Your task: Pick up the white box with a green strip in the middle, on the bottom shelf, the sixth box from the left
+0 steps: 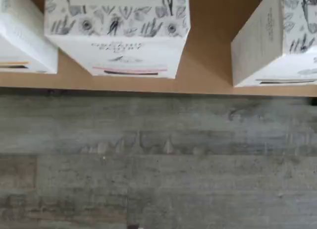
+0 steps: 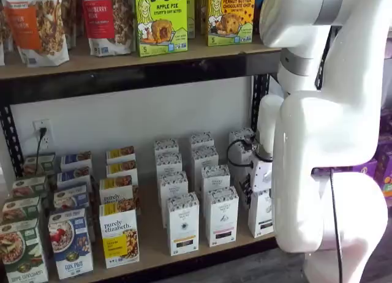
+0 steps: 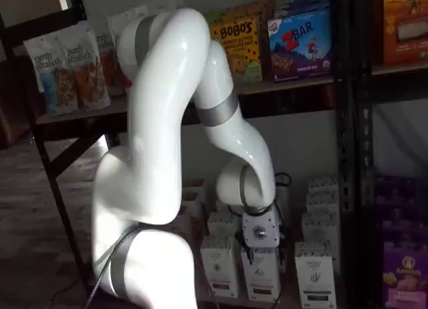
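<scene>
At the front edge of the bottom shelf (image 2: 153,253): white box (image 2: 261,214), upright, long axis vertical, printed face outward, six o'clock below spread, empty jaws.

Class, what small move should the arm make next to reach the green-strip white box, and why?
Probably shift the gripper sideways toward the white box at the row's end: the wrist view is centred on the pink-striped box beside it, not the target.
</scene>
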Tool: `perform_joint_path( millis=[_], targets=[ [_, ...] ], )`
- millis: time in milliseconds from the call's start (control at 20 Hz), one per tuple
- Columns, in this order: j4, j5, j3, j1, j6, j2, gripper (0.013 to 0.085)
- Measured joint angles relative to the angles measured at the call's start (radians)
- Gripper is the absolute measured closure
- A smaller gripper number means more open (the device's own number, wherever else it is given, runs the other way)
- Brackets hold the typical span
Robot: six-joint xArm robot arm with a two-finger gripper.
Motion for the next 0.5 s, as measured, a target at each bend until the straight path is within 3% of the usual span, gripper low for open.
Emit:
perform_joint_path(
  millis=[500],
  targets=[
    [0.036,0.049,-0.193,-0.031,-0.065,0.137,0.013]
  ],
)
